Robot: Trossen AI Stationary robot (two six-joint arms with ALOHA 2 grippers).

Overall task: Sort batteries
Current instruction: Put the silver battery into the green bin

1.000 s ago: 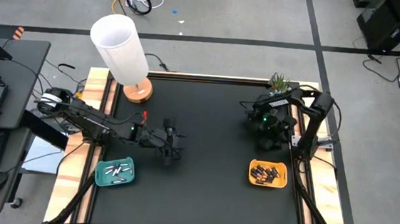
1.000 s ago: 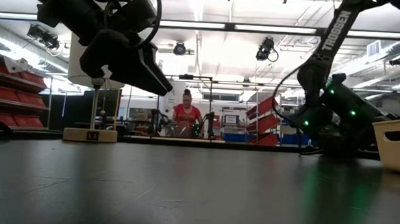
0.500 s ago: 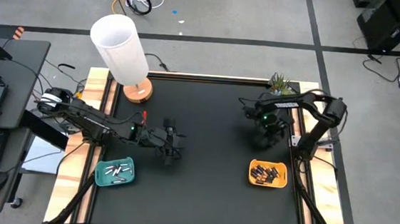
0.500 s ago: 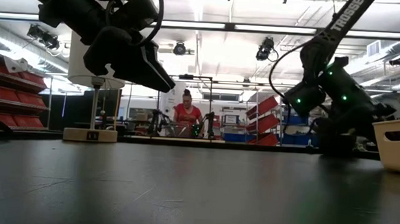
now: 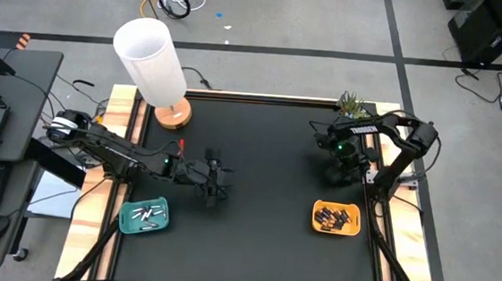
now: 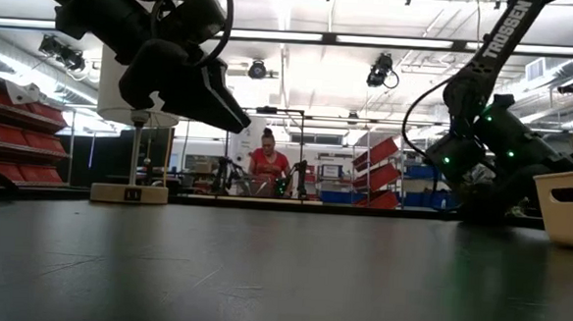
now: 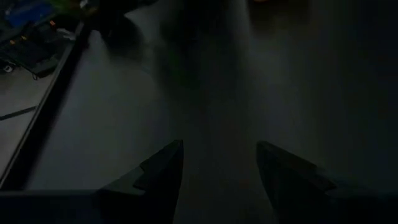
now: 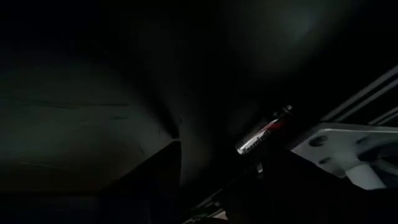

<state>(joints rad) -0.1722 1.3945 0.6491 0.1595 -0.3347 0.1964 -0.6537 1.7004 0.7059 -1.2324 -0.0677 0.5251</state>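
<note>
Battery by the table edge
A dark cylindrical battery (image 8: 263, 135) lay slantwise on the black table (image 5: 258, 159) before the right gripper (image 8: 217, 162), fingers apart; left gripper (image 7: 219, 155) spread too.

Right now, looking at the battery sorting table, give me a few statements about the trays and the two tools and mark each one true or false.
1. The teal tray holds pale batteries. True.
2. The orange tray is empty. False: it holds dark batteries.
3. The left tool is open with nothing between its fingers. True.
4. The right tool hangs directly above the orange tray. False: it is beyond the tray, nearer the table's far edge.
5. A lone battery lies near the right tool. True.
</note>
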